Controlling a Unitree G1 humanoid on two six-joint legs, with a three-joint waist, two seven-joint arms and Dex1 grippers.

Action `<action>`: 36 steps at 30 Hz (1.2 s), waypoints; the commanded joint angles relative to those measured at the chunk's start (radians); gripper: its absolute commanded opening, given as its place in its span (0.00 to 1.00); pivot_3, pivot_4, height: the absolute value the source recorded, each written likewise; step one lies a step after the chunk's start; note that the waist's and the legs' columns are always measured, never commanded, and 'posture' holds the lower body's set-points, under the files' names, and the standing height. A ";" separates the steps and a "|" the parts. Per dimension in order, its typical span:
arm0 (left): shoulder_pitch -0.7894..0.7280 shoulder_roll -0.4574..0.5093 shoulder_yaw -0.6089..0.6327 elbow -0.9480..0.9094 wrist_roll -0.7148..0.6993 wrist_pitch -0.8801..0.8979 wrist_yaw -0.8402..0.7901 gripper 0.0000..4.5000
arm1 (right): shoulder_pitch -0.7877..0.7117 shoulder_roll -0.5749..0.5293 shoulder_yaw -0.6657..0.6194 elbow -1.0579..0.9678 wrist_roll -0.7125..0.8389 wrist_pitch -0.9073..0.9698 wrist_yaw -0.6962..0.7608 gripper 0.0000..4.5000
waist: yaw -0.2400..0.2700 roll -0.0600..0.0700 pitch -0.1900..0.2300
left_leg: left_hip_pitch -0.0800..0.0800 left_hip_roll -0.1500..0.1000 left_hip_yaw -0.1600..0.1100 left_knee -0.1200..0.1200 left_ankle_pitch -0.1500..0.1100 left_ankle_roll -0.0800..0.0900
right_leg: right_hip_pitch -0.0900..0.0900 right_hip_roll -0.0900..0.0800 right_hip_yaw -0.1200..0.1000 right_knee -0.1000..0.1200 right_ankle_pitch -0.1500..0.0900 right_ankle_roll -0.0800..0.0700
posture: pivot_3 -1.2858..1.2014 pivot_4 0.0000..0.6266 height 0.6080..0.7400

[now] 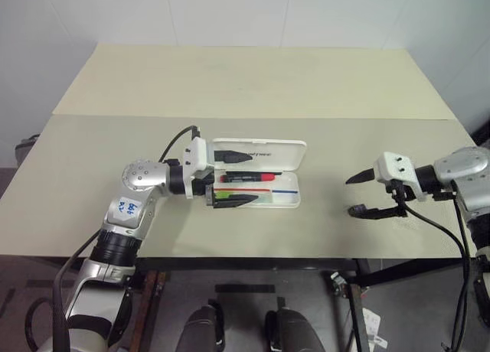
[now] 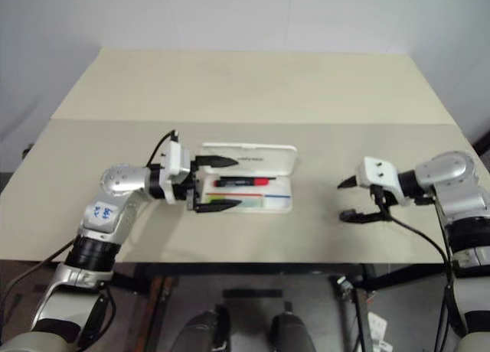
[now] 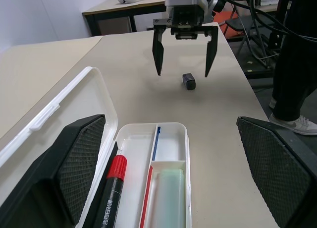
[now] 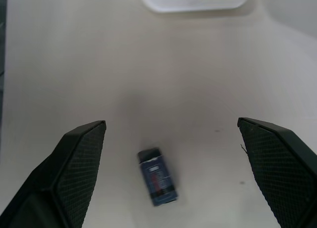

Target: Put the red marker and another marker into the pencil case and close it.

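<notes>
The white pencil case [image 1: 295, 201] lies open at the table's middle, its lid [image 1: 287, 151] folded back flat. The red marker [image 1: 264, 177] lies in the tray along the hinge side. The stubby light-green marker [image 3: 171, 198] lies in the front compartment beside a printed red stripe. My left gripper [image 1: 250, 177] points right and stands open, one finger over the lid and the other at the tray's front edge. It holds nothing. My right gripper [image 1: 349, 196] hovers open and empty over a small dark block to the right of the case.
A small dark blue printed block [image 4: 157, 177] lies on the table under my right gripper, between its fingers. A seam [image 1: 253, 117] crosses the table behind the case. In the left wrist view a person's leg and shoe [image 3: 292, 124] stand past the table's right end.
</notes>
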 commanded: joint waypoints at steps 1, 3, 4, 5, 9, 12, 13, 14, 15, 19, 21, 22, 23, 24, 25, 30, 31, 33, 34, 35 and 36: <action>0.011 0.012 0.014 -0.054 -0.004 0.002 0.008 1.00 | -0.030 -0.027 0.010 0.054 -0.024 -0.063 0.075 1.00 | 0.000 0.000 0.000 | 0.000 0.000 0.000 0.000 0.000 0.000 | 0.000 0.000 0.000 0.000 0.000 0.000 | 0.52 0.24 1.00; 0.014 0.015 0.017 -0.062 -0.004 0.006 0.013 1.00 | -0.049 -0.019 0.020 0.109 -0.055 -0.100 0.075 1.00 | 0.000 0.000 0.000 | 0.000 0.000 0.000 0.000 0.000 0.000 | 0.000 0.000 0.000 0.000 0.000 0.000 | 0.52 0.24 1.00; 0.016 0.016 0.017 -0.065 -0.004 0.008 0.015 1.00 | -0.057 -0.016 0.025 0.133 -0.066 -0.116 0.075 1.00 | -0.001 0.000 0.000 | 0.000 0.000 0.000 0.000 0.000 0.000 | 0.000 0.000 0.000 0.000 0.000 0.000 | 0.52 0.24 1.00; 0.018 0.017 0.019 -0.069 -0.005 0.009 0.017 1.00 | -0.066 -0.012 0.029 0.160 -0.077 -0.131 0.075 1.00 | -0.001 0.000 0.000 | 0.000 0.000 0.000 0.000 0.000 0.000 | 0.000 0.000 0.000 0.000 0.000 0.000 | 0.52 0.24 1.00; 0.021 0.021 0.023 -0.078 -0.006 0.015 0.024 1.00 | -0.103 0.005 0.036 0.258 -0.119 -0.178 0.075 1.00 | -0.001 0.000 0.000 | 0.000 0.000 0.000 0.001 0.000 0.000 | 0.000 0.000 0.000 0.000 0.000 0.000 | 0.52 0.24 1.00; 0.023 0.023 0.025 -0.084 -0.006 0.018 0.029 1.00 | -0.131 0.022 0.038 0.318 -0.151 -0.208 0.067 1.00 | -0.001 0.000 0.000 | 0.000 0.000 0.000 0.001 0.000 0.000 | 0.000 0.000 0.000 0.001 0.000 0.000 | 0.52 0.24 1.00; 0.024 0.024 0.025 -0.086 -0.006 0.019 0.031 1.00 | -0.139 0.027 0.037 0.334 -0.159 -0.216 0.065 1.00 | -0.001 0.000 0.000 | 0.000 0.000 0.000 0.001 0.000 0.000 | 0.000 0.000 0.000 0.001 0.000 0.000 | 0.52 0.24 1.00; 0.025 0.025 0.026 -0.088 -0.006 0.020 0.033 1.00 | -0.145 0.034 0.037 0.346 -0.166 -0.221 0.063 1.00 | -0.001 0.000 0.000 | 0.000 0.000 0.000 0.001 0.000 0.000 | 0.000 0.000 0.000 0.001 0.000 0.000 | 0.52 0.24 1.00; 0.026 0.025 0.027 -0.090 -0.007 0.021 0.034 1.00 | -0.149 0.039 0.036 0.355 -0.172 -0.227 0.063 1.00 | -0.001 0.000 0.000 | 0.000 0.000 0.000 0.001 0.000 0.000 | 0.000 0.000 0.000 0.001 0.000 0.000 | 0.52 0.24 1.00; 0.031 0.030 0.030 -0.096 -0.007 0.024 0.041 1.00 | -0.159 0.061 0.029 0.368 -0.181 -0.232 0.067 0.91 | -0.001 0.000 0.000 | 0.000 0.000 0.000 0.001 0.000 0.000 | 0.000 0.000 0.000 0.001 0.000 0.000 | 0.52 0.24 1.00; 0.031 0.031 0.032 -0.098 -0.007 0.025 0.044 1.00 | -0.159 0.069 0.028 0.371 -0.183 -0.235 0.064 0.79 | -0.002 0.000 0.000 | 0.000 0.000 0.000 0.002 0.000 0.000 | 0.001 0.000 0.000 0.001 0.000 0.000 | 0.52 0.24 1.00; 0.031 0.031 0.033 -0.099 -0.007 0.026 0.046 1.00 | -0.158 0.072 0.028 0.372 -0.184 -0.236 0.063 0.70 | -0.003 0.000 0.000 | 0.000 0.000 0.000 0.002 0.000 0.000 | 0.001 0.000 0.000 0.001 0.000 0.000 | 0.52 0.24 1.00; 0.032 0.031 0.034 -0.100 -0.007 0.026 0.047 1.00 | -0.156 0.075 0.028 0.372 -0.185 -0.237 0.062 0.63 | -0.004 0.000 0.000 | 0.000 0.000 0.000 0.002 0.000 0.000 | 0.001 0.000 0.000 0.001 0.000 0.000 | 0.52 0.24 1.00; 0.031 0.032 0.034 -0.100 -0.007 0.027 0.048 1.00 | -0.154 0.076 0.028 0.372 -0.185 -0.237 0.062 0.55 | -0.005 0.000 0.000 | 0.001 0.000 0.000 0.003 0.000 0.000 | 0.001 0.000 0.001 0.001 0.000 0.000 | 0.52 0.24 1.00; 0.031 0.032 0.035 -0.101 -0.007 0.027 0.049 1.00 | -0.153 0.078 0.028 0.372 -0.185 -0.238 0.062 0.47 | -0.006 0.000 0.000 | 0.001 0.000 0.000 0.003 0.000 0.000 | 0.002 0.000 0.001 0.001 0.001 0.001 | 0.52 0.24 1.00; 0.029 0.035 0.037 -0.101 -0.006 0.029 0.050 1.00 | -0.147 0.088 0.024 0.366 -0.179 -0.231 0.061 0.10 | -0.007 0.000 0.000 | 0.001 0.001 0.000 0.005 0.000 0.000 | 0.002 0.000 0.001 0.002 0.003 0.001 | 0.52 0.24 1.00; 0.028 0.036 0.037 -0.100 -0.006 0.029 0.050 1.00 | -0.145 0.089 0.022 0.364 -0.177 -0.230 0.061 0.08 | -0.007 0.000 0.000 | 0.001 0.001 0.000 0.006 0.000 0.000 | 0.002 0.000 0.002 0.002 0.004 0.001 | 0.52 0.24 1.00; 0.028 0.037 0.037 -0.100 -0.006 0.028 0.051 1.00 | -0.141 0.092 0.020 0.356 -0.174 -0.228 0.061 0.08 | -0.007 0.000 0.000 | 0.001 0.001 0.000 0.006 0.000 0.000 | 0.002 0.000 0.001 0.002 0.004 0.001 | 0.52 0.24 1.00; 0.028 0.038 0.037 -0.100 -0.007 0.029 0.051 1.00 | -0.138 0.094 0.017 0.352 -0.174 -0.229 0.051 0.08 | -0.007 0.000 0.000 | 0.001 0.001 0.000 0.005 0.000 0.000 | 0.002 0.000 0.001 0.002 0.004 0.001 | 0.52 0.24 1.00; 0.028 0.040 0.037 -0.099 -0.007 0.028 0.050 1.00 | -0.136 0.096 0.016 0.349 -0.176 -0.231 0.040 0.08 | -0.008 0.000 0.000 | 0.001 0.001 0.000 0.005 0.000 0.000 | 0.002 0.000 0.001 0.001 0.004 0.001 | 0.52 0.24 1.00; 0.029 0.042 0.038 -0.098 -0.008 0.027 0.048 1.00 | -0.135 0.099 0.012 0.345 -0.173 -0.226 0.034 0.08 | -0.008 0.000 0.000 | 0.001 0.001 0.000 0.005 0.000 0.000 | 0.002 0.000 0.001 0.001 0.004 0.001 | 0.52 0.24 1.00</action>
